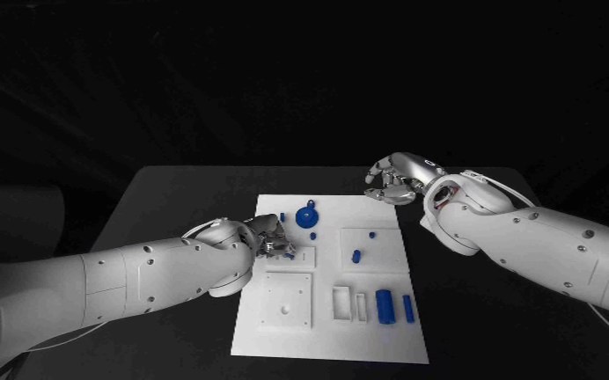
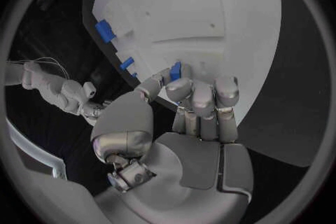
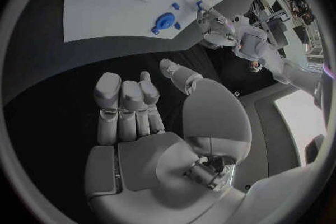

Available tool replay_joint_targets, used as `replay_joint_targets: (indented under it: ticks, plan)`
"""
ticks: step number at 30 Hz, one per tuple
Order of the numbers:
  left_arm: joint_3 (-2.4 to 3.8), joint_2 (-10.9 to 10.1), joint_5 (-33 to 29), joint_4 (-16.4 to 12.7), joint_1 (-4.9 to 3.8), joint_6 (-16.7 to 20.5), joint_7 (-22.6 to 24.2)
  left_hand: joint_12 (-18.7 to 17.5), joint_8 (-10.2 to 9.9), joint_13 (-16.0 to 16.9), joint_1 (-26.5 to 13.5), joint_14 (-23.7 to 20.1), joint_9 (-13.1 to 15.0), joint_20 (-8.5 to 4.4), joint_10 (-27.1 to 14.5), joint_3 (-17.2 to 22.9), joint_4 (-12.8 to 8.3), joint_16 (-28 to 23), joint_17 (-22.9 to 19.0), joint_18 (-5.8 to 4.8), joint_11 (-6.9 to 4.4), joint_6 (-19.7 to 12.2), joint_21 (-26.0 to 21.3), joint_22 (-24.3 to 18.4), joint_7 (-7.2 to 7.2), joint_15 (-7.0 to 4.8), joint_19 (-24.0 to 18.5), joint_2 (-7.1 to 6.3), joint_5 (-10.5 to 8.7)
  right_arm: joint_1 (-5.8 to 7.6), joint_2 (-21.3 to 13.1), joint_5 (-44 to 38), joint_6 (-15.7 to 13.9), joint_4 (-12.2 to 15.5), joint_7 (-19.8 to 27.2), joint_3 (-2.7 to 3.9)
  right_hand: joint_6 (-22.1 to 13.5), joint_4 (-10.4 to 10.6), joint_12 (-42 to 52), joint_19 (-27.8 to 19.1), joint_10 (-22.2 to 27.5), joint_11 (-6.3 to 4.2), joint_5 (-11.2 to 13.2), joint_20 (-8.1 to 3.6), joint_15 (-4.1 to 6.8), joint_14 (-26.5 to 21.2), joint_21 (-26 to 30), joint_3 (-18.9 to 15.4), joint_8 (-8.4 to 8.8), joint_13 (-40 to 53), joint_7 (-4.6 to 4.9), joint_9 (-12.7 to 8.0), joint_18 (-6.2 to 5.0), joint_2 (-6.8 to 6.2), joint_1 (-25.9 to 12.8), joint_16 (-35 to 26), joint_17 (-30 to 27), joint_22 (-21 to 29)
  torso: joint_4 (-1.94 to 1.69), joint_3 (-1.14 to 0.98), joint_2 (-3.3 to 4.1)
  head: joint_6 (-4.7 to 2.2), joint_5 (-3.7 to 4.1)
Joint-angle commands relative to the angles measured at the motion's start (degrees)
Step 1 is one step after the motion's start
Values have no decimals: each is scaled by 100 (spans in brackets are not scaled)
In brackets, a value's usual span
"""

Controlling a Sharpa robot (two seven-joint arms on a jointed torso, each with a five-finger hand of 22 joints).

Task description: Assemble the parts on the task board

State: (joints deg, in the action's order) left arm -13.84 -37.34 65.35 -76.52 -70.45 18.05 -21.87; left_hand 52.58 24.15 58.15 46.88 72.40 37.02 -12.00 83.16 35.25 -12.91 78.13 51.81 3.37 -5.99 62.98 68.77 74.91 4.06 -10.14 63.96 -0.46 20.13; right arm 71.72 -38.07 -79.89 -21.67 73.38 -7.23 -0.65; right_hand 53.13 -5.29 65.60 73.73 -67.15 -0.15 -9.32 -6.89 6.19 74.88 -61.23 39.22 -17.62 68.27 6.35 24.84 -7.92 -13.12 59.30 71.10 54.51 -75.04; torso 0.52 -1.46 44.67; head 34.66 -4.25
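From the head view, the left robot hand (image 1: 264,237) sat at the task board's (image 1: 333,345) left edge, about halfway up it, while the right robot hand (image 1: 396,178) hovered over the bare bench (image 1: 190,191) just off the board's far right corner. The left was plainly the nearer one to the work. A small blue part (image 1: 312,236) lay just beside its fingertips, toward the board's middle, and the blue round part (image 1: 307,216) stood a little farther up the board from there. Whether the left hand actually touched that small piece I could not tell from here. Along the board's near edge, two blue upright blocks (image 1: 385,302) stood side by side, well away from both hands.

In the left wrist view, the left robot hand (image 2: 199,103) had its fingers bunched together and reaching onto the board's rim (image 2: 245,84), with a small blue peg (image 2: 175,70) right at the tips of its fingers (image 2: 178,89). It looked pinched or at least pressed there; I judged it a light hold, the peg's long axis running out along the fingers.

In the right wrist view, the right robot hand (image 3: 150,117) was curled in loosely over black bench, holding nothing, the board (image 3: 105,11) lying beyond its fingertips.
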Motion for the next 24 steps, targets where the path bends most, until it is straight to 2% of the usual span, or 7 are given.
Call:
replay_joint_targets:
  ticks: [1, 6, 9, 18, 21, 24]
  plan:
    - [4, 23, 31, 12, 15, -24, 42, 24, 31, -11, -3, 225, 44, -383, -119, 9, 32, 35, -7, 493, -146, 720, 40, 77, -515, -291, -30, -37, -44, 0, -8, -8, 62, 9, 46, 2, 45, 2, -25, -2, 77, 47, -35, -31, -20, 10, 20, -32, 13, -9, 49, -6, -708, -16, -23, -37, 7, -24, 1, 1, 0, 8, 0]
    - [4, 35, 38, 37, 28, -49, 46, 32, 42, -21, 1, 223, 45, -383, -122, 17, 50, 35, -11, 497, -145, 724, 42, 75, -515, -293, -33, -55, -65, 0, -11, -4, 57, 7, 47, 2, 40, 7, -31, -2, 84, 47, -45, -30, -20, 10, 22, -40, 16, -15, 50, -7, -708, -19, -32, -38, 8, -25, 1, 3, 2, 1, 8]
    - [4, 36, 66, 34, 29, -66, 51, 47, 57, -45, 13, 218, 42, -383, -128, 25, 91, 32, -21, 504, -140, 717, 45, 71, -512, -291, -42, -87, -171, 0, -19, -4, 59, 8, 46, 2, 39, 10, -29, -3, 82, 48, -51, -30, -20, 10, 23, -42, 17, -13, 50, -7, -708, -16, -35, -39, 8, -25, 3, 3, -2, 11, 9]
    - [4, 42, 66, 24, 32, -82, 62, 71, 78, -82, 48, 215, 36, -380, -136, 24, 115, 36, -32, 511, -138, 706, 56, 68, -509, -289, -51, -163, -300, 0, -24, -4, 62, 9, 43, 2, 39, 12, -28, -3, 82, 48, -61, -30, -21, 10, 24, -46, 17, -13, 50, -7, -708, -14, -39, -40, 9, -26, -6, 6, -3, 11, 25]
    - [4, 41, 66, 22, 32, -81, 62, 89, 90, -113, 68, 213, 26, -379, -146, 16, 156, 37, -42, 518, -137, 694, 61, 62, -508, -288, -59, -211, -538, 0, -27, -3, 61, 8, 42, 2, 40, 14, -29, -2, 83, 48, -65, -30, -21, 10, 24, -49, 17, -14, 50, -7, -708, -13, -42, -40, 9, -26, -5, 6, -1, 6, 26]
    - [4, 43, 65, 21, 32, -85, 63, 96, 95, -126, 76, 211, 22, -378, -151, 14, 171, 37, -46, 520, -136, 690, 62, 59, -508, -288, -63, -237, -595, 0, -28, 0, 61, 9, 41, 2, 40, 15, -30, -3, 84, 48, -67, -30, -21, 10, 24, -51, 17, -15, 50, -7, -708, -14, -44, -41, 9, -26, -3, 6, 0, 0, 25]
